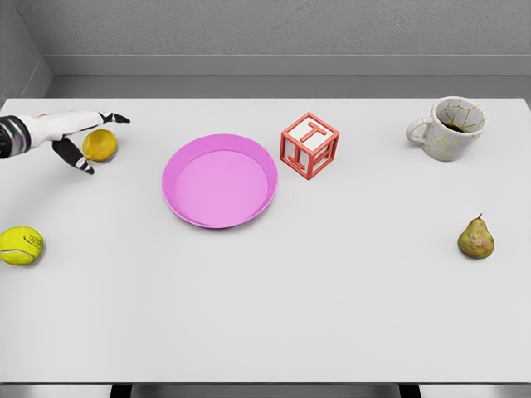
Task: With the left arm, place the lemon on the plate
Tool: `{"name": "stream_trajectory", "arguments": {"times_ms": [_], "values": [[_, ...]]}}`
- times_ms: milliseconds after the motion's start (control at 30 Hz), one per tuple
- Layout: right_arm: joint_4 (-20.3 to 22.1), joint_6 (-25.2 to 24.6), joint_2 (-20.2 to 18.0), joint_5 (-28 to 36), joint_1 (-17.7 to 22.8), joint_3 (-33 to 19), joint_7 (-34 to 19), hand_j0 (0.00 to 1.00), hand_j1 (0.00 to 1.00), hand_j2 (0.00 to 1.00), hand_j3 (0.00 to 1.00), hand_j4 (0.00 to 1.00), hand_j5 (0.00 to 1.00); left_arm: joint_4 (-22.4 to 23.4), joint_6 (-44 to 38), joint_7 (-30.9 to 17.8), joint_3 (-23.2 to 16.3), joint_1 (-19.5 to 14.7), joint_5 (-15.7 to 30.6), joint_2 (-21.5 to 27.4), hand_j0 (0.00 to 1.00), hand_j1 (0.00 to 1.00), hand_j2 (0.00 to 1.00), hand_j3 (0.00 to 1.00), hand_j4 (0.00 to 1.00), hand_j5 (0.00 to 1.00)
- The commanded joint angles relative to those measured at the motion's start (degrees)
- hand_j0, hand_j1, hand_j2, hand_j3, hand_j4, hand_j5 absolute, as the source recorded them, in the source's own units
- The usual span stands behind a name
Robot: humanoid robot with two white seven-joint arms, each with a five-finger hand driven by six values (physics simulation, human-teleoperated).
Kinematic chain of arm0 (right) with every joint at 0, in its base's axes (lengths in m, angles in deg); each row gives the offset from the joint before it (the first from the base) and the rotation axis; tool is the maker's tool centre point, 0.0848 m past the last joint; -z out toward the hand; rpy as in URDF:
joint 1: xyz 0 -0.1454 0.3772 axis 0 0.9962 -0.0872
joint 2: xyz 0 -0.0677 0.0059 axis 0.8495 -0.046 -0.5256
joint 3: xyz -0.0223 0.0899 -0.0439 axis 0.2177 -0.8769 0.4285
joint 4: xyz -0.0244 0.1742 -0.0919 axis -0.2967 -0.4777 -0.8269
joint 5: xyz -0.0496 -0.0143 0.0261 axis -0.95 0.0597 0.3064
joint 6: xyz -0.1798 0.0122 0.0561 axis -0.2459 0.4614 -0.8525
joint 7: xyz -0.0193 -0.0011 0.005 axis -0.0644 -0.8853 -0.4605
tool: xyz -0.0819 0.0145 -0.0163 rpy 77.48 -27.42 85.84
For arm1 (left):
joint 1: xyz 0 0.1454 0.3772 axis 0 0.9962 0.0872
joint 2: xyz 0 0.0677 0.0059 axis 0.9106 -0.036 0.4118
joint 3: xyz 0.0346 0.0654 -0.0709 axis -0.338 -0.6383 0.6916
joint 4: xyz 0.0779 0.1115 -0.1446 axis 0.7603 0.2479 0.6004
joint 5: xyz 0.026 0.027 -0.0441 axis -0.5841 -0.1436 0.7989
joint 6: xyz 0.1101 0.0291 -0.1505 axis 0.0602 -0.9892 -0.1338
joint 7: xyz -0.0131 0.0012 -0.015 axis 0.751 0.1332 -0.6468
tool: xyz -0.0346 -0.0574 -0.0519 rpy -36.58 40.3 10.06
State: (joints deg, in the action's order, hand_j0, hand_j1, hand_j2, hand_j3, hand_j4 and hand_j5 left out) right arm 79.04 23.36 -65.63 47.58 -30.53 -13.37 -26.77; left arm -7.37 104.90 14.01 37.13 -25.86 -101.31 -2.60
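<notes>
Reaching in from the left edge of the head view, the left hand (76,138) sits at the far left of the white table (332,315), its black-tipped fingers (116,118) spread apart around the lemon (100,145): one lies over the top of the fruit, another angles down just beside it on the left. Whether they actually press on the skin I cannot tell. The lemon rests on the tabletop, near the pink plate (220,181) but clearly apart from it, to the plate's left. A tennis ball (20,245) lies nearer the front left edge. Behind the plate's right rim stands a red letter block (309,146). Far right are a crackle-patterned mug (450,128) and a pear (475,238).
</notes>
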Motion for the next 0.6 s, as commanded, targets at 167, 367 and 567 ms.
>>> {"name": "stream_trajectory", "arguments": {"times_ms": [167, 367, 567], "values": [[0.0, 0.0, 0.0, 0.0, 0.0, 0.0, 0.0, 1.00, 1.00, 1.00, 1.00, 1.00, 1.00, 1.6, -1.0, 0.1, 0.1, -0.4, -0.7, -1.0, 1.00, 1.00, 1.00, 1.00, 1.00, 1.00], [0.0, 0.0, 0.0, 0.0, 0.0, 0.0, 0.0, 1.00, 1.00, 1.00, 1.00, 1.00, 1.00, 1.7, -1.2, 0.2, 0.1, -0.5, -1.1, -1.1, 1.00, 1.00, 1.00, 1.00, 1.00, 1.00], [0.0, 0.0, 0.0, 0.0, 0.0, 0.0, 0.0, 1.00, 1.00, 1.00, 1.00, 1.00, 1.00, 2.5, -2.9, 0.2, 0.1, -1.3, -1.6, -1.8, 1.00, 1.00, 1.00, 1.00, 1.00, 1.00]]}}
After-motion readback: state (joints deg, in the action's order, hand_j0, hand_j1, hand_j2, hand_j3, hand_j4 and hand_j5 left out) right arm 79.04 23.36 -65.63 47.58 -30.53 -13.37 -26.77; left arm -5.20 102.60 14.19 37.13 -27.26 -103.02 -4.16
